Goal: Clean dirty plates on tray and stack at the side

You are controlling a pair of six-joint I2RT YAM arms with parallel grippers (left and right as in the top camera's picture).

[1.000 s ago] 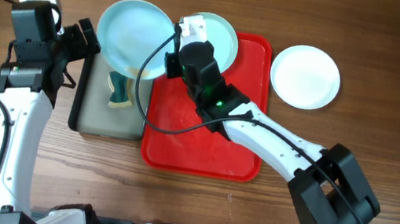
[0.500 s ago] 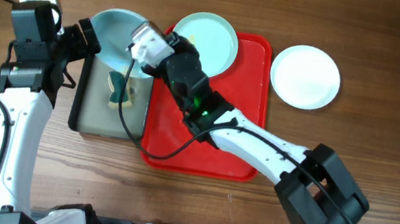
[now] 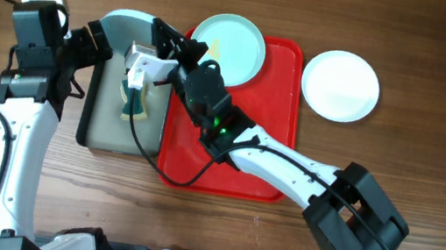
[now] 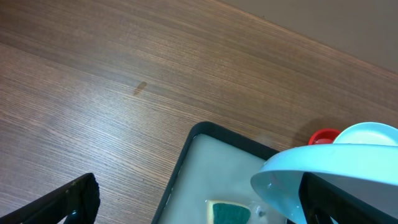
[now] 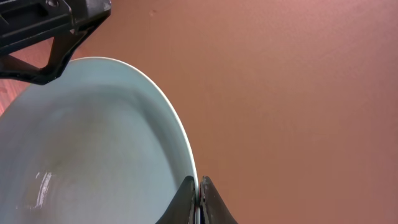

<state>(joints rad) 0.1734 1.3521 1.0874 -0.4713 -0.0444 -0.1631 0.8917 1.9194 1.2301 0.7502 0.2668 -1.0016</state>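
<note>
Right jaws are pinched fully together on the rim of a glossy pale mint round plate point(image 3: 123, 21). Their two dark fingers point(image 5: 186, 200) meet on its edge at the bottom of the right wrist view, where the plate's hollow face fills the left half of the frame. From overhead, this plate sits left of centre near the top, lifted and steeply tilted above the far end of a small black-rimmed rectangular tray with a grey inside point(image 3: 103, 125). A green and yellow sponge point(image 3: 133, 104) lies in that tray beneath it. Left jaws stand wide apart and grip nothing. They sit just left of the held plate's edge, and whether they touch it cannot be told. In the left wrist view their black fingers point(image 4: 59, 205) show at the bottom corners, with the mint plate at lower right over the grey tray. A second pale mint round plate point(image 3: 227, 48) lies in the upper left corner of the large red rectangular plastic tray point(image 3: 280, 89), its far edge reaching past the tray's top rim. A white round plate point(image 3: 340, 85) rests on the brown wooden surface point(image 3: 438, 51) in the upper right, beside the red tray but apart from it. The white right arm point(image 3: 288, 166) reaches across the red tray from the lower right.
</note>
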